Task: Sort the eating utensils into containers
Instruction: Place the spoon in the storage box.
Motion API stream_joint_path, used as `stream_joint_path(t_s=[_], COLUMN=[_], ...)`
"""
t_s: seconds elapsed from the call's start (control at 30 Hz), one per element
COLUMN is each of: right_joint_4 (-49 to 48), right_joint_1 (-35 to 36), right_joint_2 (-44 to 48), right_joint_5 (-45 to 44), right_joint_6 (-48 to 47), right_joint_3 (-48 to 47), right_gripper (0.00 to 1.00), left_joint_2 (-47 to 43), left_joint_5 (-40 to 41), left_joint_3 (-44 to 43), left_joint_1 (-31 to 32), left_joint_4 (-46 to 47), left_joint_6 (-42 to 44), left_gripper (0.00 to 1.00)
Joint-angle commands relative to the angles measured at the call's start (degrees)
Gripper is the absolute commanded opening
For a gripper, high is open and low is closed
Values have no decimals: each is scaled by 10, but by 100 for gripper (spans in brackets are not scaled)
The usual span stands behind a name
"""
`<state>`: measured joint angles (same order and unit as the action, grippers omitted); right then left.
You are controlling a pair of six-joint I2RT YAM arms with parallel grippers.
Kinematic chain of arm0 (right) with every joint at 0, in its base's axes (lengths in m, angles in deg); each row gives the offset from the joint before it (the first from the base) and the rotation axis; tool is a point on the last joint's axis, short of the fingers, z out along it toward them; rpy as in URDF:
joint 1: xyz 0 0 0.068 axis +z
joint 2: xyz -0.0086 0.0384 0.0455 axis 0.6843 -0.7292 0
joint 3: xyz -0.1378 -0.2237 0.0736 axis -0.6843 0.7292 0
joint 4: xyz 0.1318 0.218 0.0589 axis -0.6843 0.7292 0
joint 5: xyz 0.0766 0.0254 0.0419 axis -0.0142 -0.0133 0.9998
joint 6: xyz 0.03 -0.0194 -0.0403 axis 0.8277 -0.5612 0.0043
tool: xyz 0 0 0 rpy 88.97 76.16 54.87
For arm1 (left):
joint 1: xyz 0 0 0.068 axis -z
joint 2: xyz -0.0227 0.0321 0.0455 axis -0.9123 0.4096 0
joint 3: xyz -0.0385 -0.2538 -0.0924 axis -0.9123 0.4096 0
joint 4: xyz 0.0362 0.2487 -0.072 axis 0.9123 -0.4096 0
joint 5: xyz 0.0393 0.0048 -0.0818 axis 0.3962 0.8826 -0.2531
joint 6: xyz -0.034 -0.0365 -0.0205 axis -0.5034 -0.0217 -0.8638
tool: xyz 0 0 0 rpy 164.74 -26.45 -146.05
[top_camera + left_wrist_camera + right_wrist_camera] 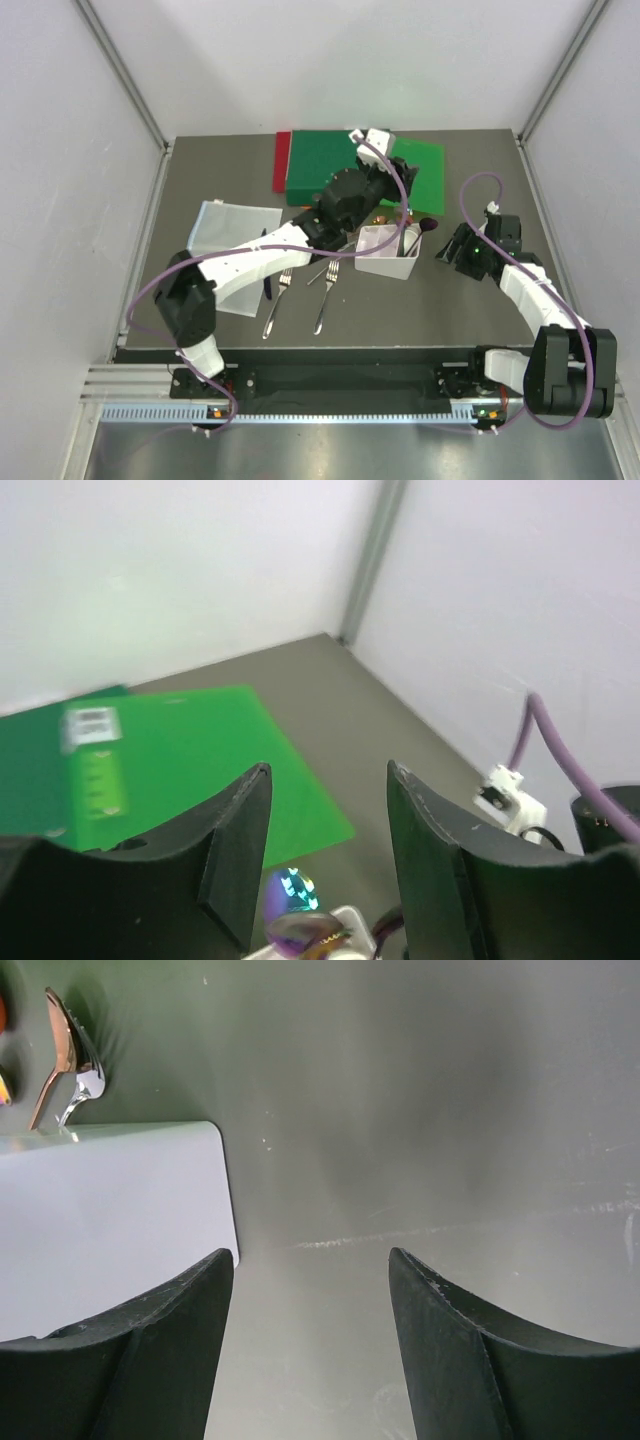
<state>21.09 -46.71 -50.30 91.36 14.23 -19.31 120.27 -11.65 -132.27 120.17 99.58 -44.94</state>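
Overhead and close right-wrist views sharing bin (386, 265)

In the top view, the white bin (388, 262) is crossed by the left arm's cable, and a dark utensil (267, 287) is seen only as a sliver beside that arm. In the left wrist view, a rainbow-metallic utensil (293, 927) is blurred and cut off at 6 o'clock, so its kind cannot be told. In the right wrist view, the bin (110, 1220) is cropped at 9 o'clock, and the lower end of a spoon (57, 1050) at 11 o'clock is hidden behind its rim.

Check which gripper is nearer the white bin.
Right, it seems. The left gripper hangs open high over the far end of the white bin; the right gripper sits open just off its right side.
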Motion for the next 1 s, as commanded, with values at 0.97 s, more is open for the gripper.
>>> stream_joint_path(t_s=[0.97], right_joint_4=[-57], right_joint_1=[-6], right_joint_2=[41], right_joint_5=[0], right_joint_6=[7], right_joint_3=[45], right_gripper=[64], left_joint_2=[-71], left_joint_5=[-29], left_joint_3=[229], left_joint_1=[-29], left_joint_4=[-523], left_joint_6=[-203], left_gripper=[52])
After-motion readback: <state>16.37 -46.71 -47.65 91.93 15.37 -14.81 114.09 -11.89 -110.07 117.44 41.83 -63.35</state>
